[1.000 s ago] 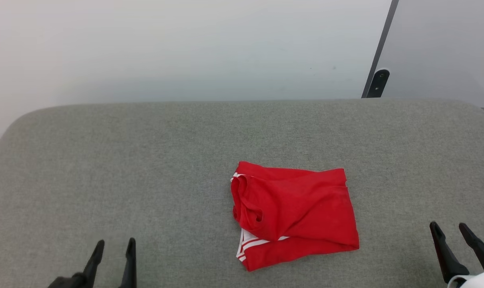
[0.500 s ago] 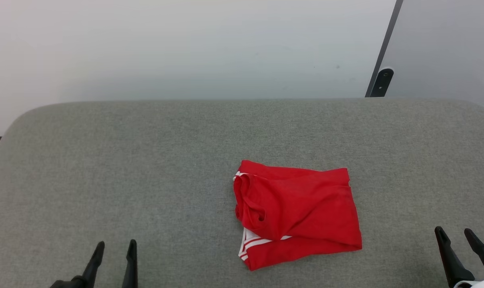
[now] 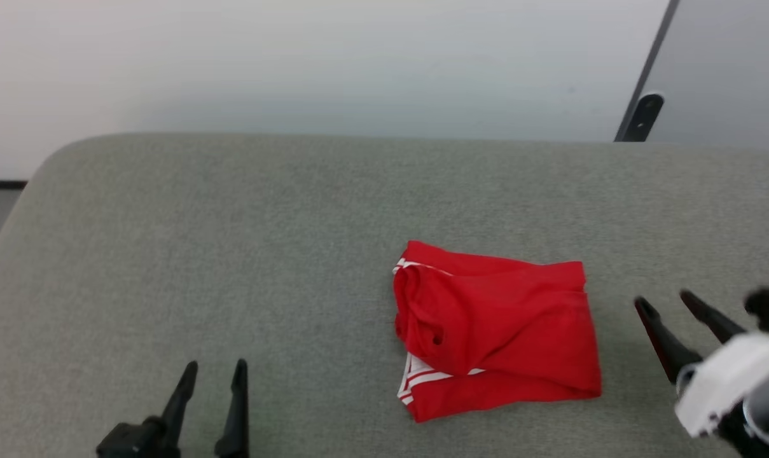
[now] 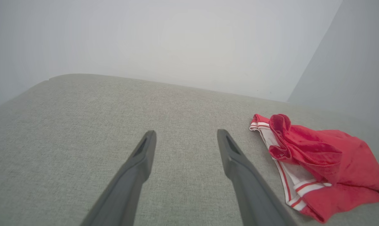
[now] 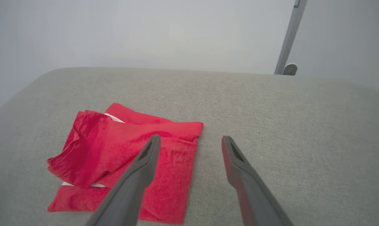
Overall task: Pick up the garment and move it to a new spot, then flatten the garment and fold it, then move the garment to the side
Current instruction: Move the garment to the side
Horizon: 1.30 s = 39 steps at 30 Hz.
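**Garment:** It lies right of centre on the grey counter as a compact, roughly squared bundle. The plain red side faces up, and striped trim shows at its left and near-left edges. The top layer is rumpled, not smooth.

**Left tool:** The jaws are parted with nothing between them. It hovers well above the counter at the near left, well apart from the cloth.

**Right tool:** The jaws are parted and empty. It is well above the counter, short of the garment's right edge, with the fingers angled toward it. In the right wrist view one finger crosses the cloth, but it is not touching it.

**Assessment:** This lay fits two stages: a bundle waiting to be lifted and spread, or a finished fold being shifted aside.

**Advice:** These points hold for a grasp at either stage.
- Take the right edge through every layer, not just the loose top flap.
- Confirm the jaws have closed on cloth before you raise it.
- Carry it low so the layers do not slide apart.
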### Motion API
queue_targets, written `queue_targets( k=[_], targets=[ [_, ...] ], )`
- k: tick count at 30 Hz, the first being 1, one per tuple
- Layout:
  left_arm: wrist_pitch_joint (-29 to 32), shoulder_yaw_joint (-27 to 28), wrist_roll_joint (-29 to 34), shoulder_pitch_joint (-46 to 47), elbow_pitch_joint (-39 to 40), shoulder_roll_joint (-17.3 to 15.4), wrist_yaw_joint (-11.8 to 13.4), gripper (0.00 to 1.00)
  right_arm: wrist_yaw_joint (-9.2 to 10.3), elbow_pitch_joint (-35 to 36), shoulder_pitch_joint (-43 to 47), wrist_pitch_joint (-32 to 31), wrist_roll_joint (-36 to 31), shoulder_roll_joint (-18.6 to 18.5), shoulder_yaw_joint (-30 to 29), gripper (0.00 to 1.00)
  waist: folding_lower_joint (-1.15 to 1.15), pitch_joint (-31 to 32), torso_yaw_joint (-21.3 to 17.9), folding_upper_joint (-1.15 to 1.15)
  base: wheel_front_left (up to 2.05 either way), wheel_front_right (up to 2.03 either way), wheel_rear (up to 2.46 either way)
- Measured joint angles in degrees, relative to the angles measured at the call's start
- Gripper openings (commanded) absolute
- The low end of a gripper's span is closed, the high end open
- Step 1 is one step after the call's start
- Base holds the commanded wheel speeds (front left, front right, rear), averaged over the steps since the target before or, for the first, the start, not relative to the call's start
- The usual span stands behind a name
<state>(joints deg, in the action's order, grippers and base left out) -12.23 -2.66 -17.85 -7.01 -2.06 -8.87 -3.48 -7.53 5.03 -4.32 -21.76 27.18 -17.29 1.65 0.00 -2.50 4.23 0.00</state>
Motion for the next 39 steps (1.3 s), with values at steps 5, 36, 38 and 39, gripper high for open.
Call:
queue_targets(
  k=[5,36,38,39],
  targets=[
    [-0.93,-1.63,-0.24,3.46,-2.59,0.96,-0.67,1.00,0.01,-4.77,-7.92,-7.65,1.08,-3.39,4.71,1.00,0.00,-1.84,2.40,0.00,0.00,0.00,0.00],
    [-2.75,-2.40,-0.29,15.44,-10.29,4.42,-3.65,1.00,0.00,-14.58,-17.52,-30.38,2.34,-4.93,5.06,0.00,0.00,-15.04,9.39,0.00,0.00,0.00,0.00],
    [-2.75,-1.96,-0.27,15.60,-10.43,4.44,-3.66,1.00,-0.02,-14.85,-17.67,-29.49,2.36,-4.28,5.16,0.00,0.00,-15.07,9.17,0.00,0.00,0.00,0.00],
    [-2.75,-1.72,-0.27,15.63,-10.54,4.44,-3.67,1.00,-0.01,-15.06,-17.63,-28.88,2.36,-4.10,5.14,0.00,0.00,-15.03,9.02,0.00,0.00,0.00,0.00]
  ],
)
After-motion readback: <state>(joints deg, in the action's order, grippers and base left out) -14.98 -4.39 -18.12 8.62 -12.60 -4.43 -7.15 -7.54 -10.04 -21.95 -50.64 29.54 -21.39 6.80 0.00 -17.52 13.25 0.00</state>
